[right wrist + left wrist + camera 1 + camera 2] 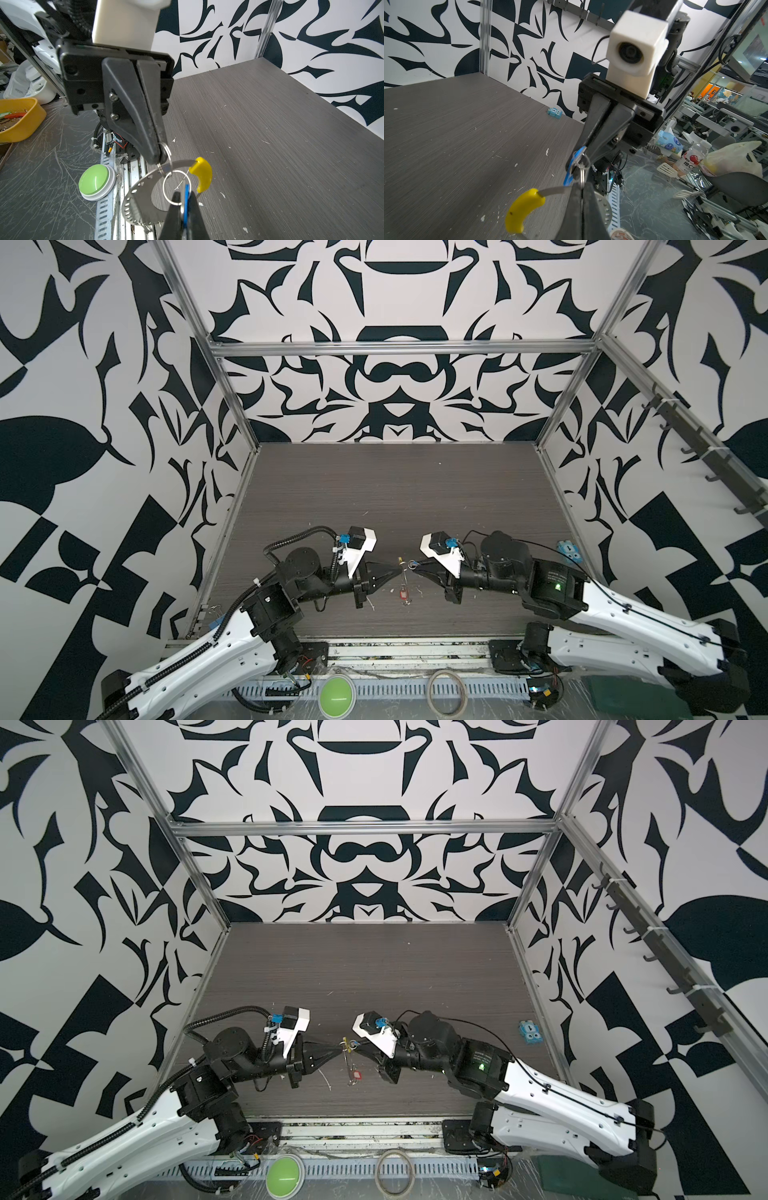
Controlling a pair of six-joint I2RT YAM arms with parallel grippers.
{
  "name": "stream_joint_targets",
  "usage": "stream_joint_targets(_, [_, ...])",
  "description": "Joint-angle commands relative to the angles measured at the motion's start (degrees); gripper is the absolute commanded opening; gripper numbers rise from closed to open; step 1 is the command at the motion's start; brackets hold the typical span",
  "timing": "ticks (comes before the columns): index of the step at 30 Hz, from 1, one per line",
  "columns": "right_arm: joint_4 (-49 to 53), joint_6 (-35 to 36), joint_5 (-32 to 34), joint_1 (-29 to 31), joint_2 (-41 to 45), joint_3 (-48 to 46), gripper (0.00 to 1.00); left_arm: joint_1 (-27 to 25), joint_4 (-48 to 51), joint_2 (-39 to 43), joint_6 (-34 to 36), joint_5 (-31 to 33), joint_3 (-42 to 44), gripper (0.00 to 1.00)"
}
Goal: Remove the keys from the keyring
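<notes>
Looking down in both top views, I've got the two arms meeting nose to nose over the front middle of the dark grey wood-grain worktop (374, 489). The left gripper (397, 568) has its jaws pressed together on the keyring (139, 199), a big thin grey metal loop with a short yellow sleeve (202, 174), and it's biting the flat band just beside that sleeve. The right gripper (414, 567) comes in from the opposite side, jaws pinching the blue-tag keys (187, 199), a small bunch of silver rings and keys on a blue plastic tag. That bunch's ring is threaded on the loop, right between the two sets of tips.

The loop hangs edge-on below the left jaws, and the red-tag keys (402, 594), the other little silver bunch on a red plastic tag, dangle near its bottom. Can't tell if that one touches the worktop.

A small light-blue block (568, 551) sits near the right wall, well apart from all this, and a green dome button (337, 696) is on the front rail.
</notes>
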State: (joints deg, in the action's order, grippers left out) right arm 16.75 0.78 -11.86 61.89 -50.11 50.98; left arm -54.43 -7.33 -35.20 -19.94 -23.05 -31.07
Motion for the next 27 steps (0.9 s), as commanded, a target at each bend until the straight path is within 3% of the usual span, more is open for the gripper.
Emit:
stream_joint_targets(1, [1.1,2.7,-2.3,-1.1,-0.2,4.1,0.0,0.0,0.1,-0.2,0.2,-3.4,-2.5,0.0])
stream_joint_targets(17, [3.0,5.5,-16.0,-9.3,-3.9,7.0,0.0,0.0,-4.3,-0.8,-2.9,-13.1,-2.2,0.0])
stream_joint_targets(27, [2.3,5.1,-18.8,-9.8,-6.4,6.5,0.0,0.0,-10.1,-1.7,-5.6,-15.6,-1.1,0.0])
